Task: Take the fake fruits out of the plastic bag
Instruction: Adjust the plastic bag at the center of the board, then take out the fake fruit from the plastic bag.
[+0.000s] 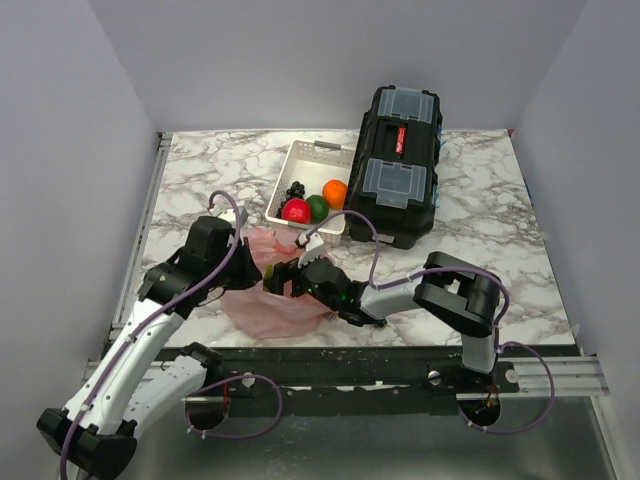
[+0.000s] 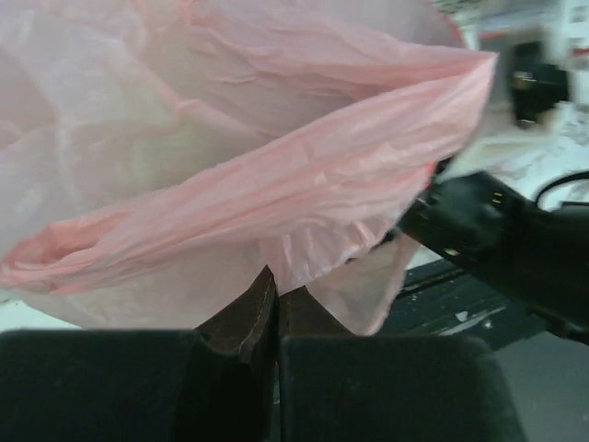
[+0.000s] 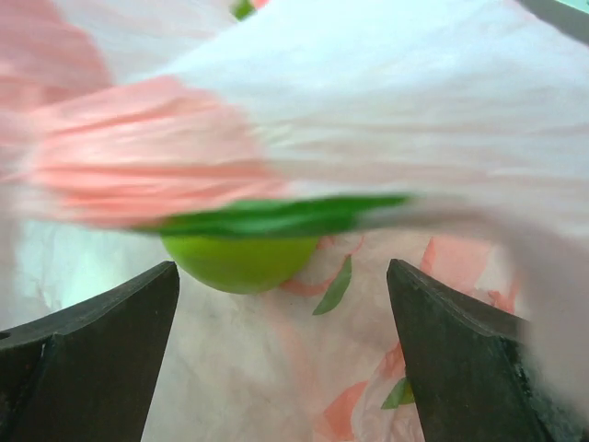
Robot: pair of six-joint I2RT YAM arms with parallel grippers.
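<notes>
Pinching the plastic bag (image 2: 276, 175) at frame bottom, left gripper (image 2: 274, 318) is clamped; right gripper (image 3: 283, 276) gapes wide around 1 yellow-green fruit (image 3: 235, 264).

**Tray, toolbox and marble top**

A white-and-grey marble table (image 1: 200, 170) is carrying a white tray (image 1: 303, 162) toward its far side. A cluster of small black grapes (image 1: 296, 188) is sitting inside the tray by its left wall. A black toolbox (image 1: 397, 150) is lying just beside the tray on the right, with two clear-lidded compartments (image 1: 393, 183) showing on top and a red label (image 1: 401, 140) between them. Plain grey walls (image 1: 330, 60) are closing in the table on three sides.
</notes>
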